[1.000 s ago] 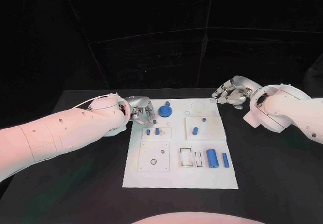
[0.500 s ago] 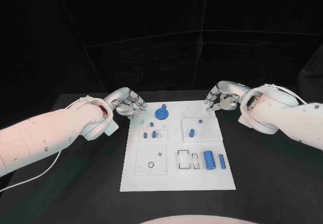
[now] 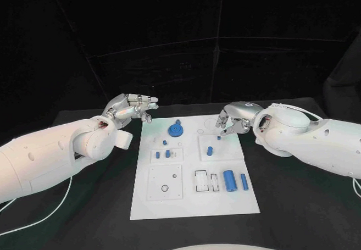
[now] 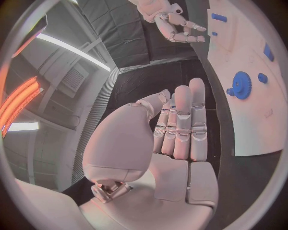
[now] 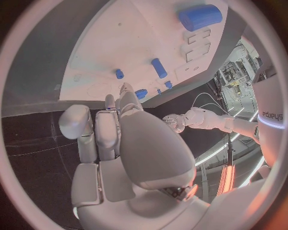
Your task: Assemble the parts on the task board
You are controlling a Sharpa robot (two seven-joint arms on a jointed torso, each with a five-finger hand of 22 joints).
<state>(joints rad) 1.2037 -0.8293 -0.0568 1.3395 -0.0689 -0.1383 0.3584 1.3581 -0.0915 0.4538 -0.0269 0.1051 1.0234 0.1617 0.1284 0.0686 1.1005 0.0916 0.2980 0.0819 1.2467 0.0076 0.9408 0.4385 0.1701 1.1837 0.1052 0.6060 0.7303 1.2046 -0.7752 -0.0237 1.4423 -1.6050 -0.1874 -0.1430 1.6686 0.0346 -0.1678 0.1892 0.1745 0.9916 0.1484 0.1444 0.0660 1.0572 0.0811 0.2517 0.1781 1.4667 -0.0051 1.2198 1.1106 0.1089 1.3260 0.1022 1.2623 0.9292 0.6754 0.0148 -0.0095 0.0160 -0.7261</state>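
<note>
While the left hand [image 3: 131, 109] hangs above the black table [image 3: 87, 178] off the far left corner of the white board [image 3: 195, 207], its fingers [image 4: 183, 120] lie straight and side by side, holding nothing and touching nothing. Across the board, the right hand [image 3: 232, 120] hovers at the far right corner with its fingers [image 5: 114, 120] curled downward over the edge; it is not touching the board and holds nothing.

On the board, a blue gear [image 3: 176, 128] sits near the far edge. Small blue pegs [image 3: 167, 154] stand in the middle rows, another peg [image 3: 209, 151] stands to their right, and a thick blue cylinder [image 3: 229, 181] lies beside a thin blue bar [image 3: 244, 181] toward the near right. Several outlined slots [image 3: 201, 181] and a ring mark [image 3: 164, 188] are too small to make out clearly.

Part of the word "sharpa" can be read on the robot's torso in the right wrist view.
</note>
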